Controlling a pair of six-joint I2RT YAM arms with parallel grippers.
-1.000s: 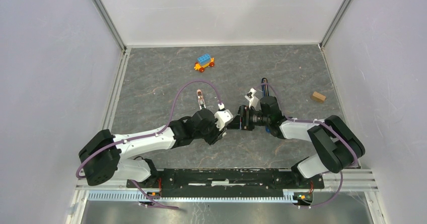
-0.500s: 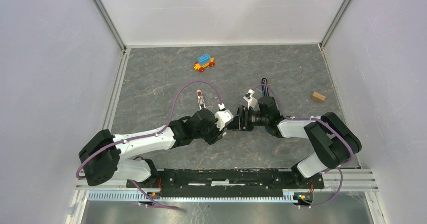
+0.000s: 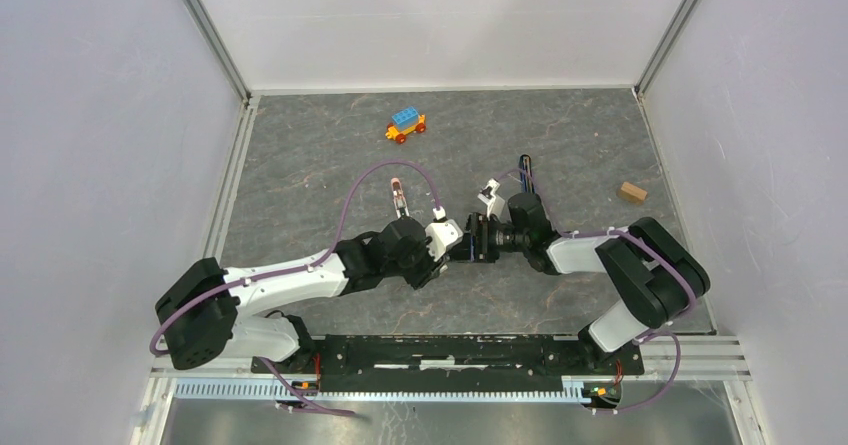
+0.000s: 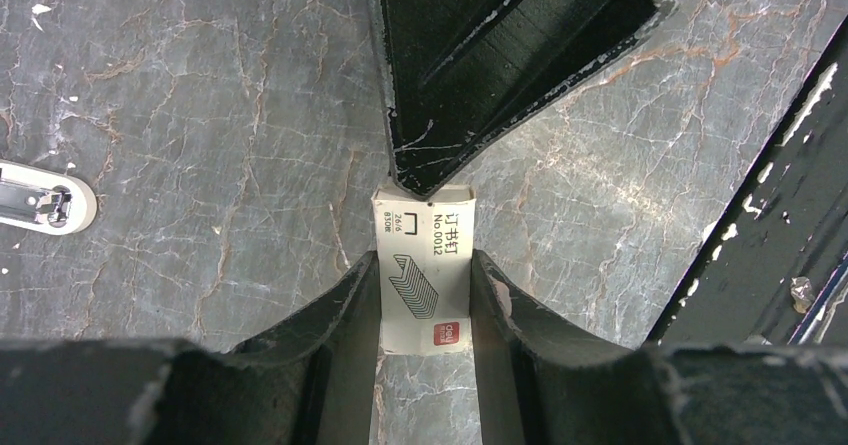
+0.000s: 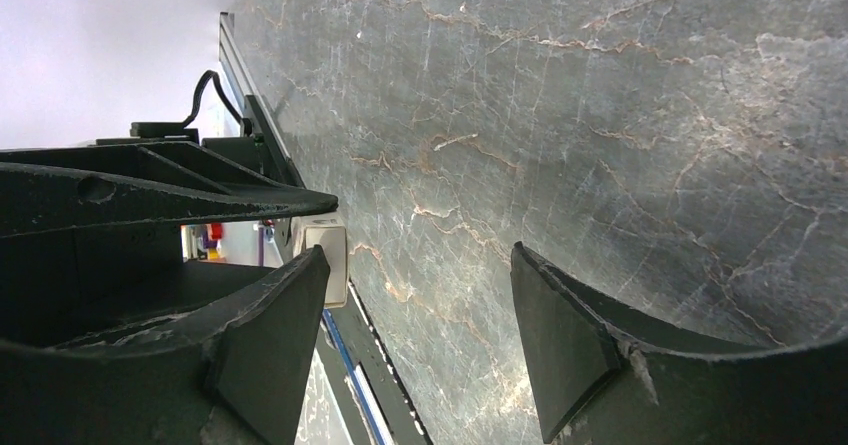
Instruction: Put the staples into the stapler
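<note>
My left gripper (image 3: 452, 247) is shut on a small white staple box (image 4: 425, 275) printed with a staple drawing, and holds it by its sides (image 4: 425, 260). My right gripper (image 3: 472, 239) is open and faces it. One of its fingers (image 4: 500, 55) meets the box's far end. In the right wrist view the box's end (image 5: 328, 250) shows beside that finger, and the gap between the jaws (image 5: 418, 255) is empty. A long dark-blue item (image 3: 524, 168) lies on the table behind the right wrist, partly hidden.
A toy car (image 3: 405, 123) with a blue top and red wheels stands at the back. A small wooden block (image 3: 631, 192) lies at the right. A small silver and red item (image 3: 400, 197) lies left of the grippers. The black base rail (image 3: 450, 351) runs along the near edge.
My right gripper has shifted a little to the left, closing on the box held by my left gripper. The left arm has stayed put.
</note>
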